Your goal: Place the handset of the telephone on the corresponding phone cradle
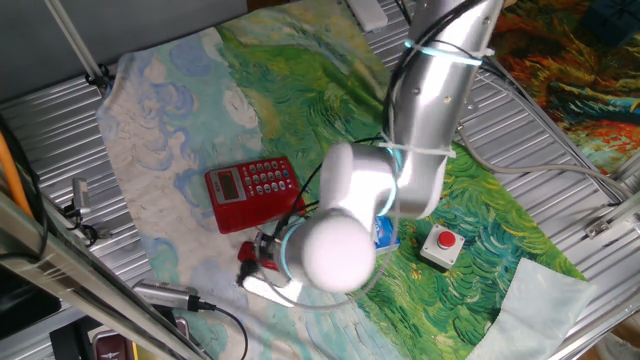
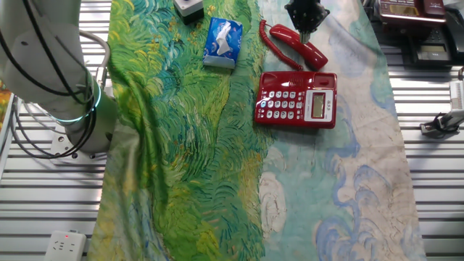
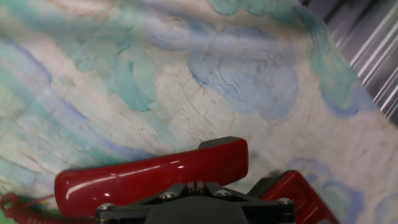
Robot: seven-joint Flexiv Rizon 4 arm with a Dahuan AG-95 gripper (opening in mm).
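Note:
The red handset [image 2: 315,54] lies slantwise just beyond the far edge of the red telephone [image 2: 290,101], its coiled cord running off to the left. My gripper [image 2: 305,30] is above the handset's middle and is shut, holding nothing. In the hand view the glossy handset [image 3: 149,177] lies across right at my gripper [image 3: 196,184], with a corner of the telephone [image 3: 295,194] at lower right. I cannot tell whether the handset is off the cloth. The phone cradle [image 2: 293,78] is the bare red strip beside the keypad, nearest the handset. In the first fixed view the arm hides most of the gripper [image 1: 260,250]; the telephone [image 1: 252,190] shows.
A blue tissue pack [image 2: 221,42] lies left of the handset. A small grey box with a red button [image 1: 443,245] sits further along the painted cloth. The robot's base [image 2: 72,109] stands at the table's left side. A white power strip [image 2: 64,245] lies at the corner.

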